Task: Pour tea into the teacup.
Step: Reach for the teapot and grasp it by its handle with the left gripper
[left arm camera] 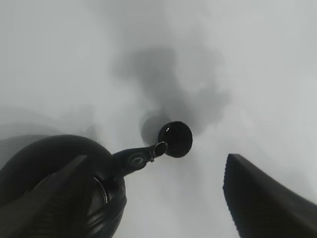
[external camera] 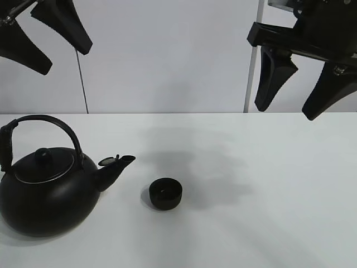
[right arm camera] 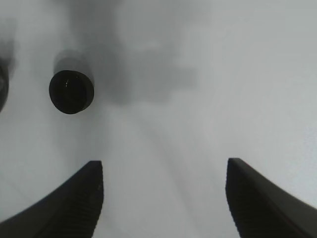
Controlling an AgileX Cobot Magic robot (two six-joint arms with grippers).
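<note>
Evidently the opening reach was in hand: the left gripper (external camera: 66, 60) and right gripper (external camera: 285, 110) hung high, jaws apart and empty, the teacup (external camera: 165, 193) stood near the spout of the kettle (external camera: 47, 195), whose arched handle (external camera: 50, 120) the left gripper probably needed to descend onto.

No readable text shows, though wrist views are blurry.
</note>
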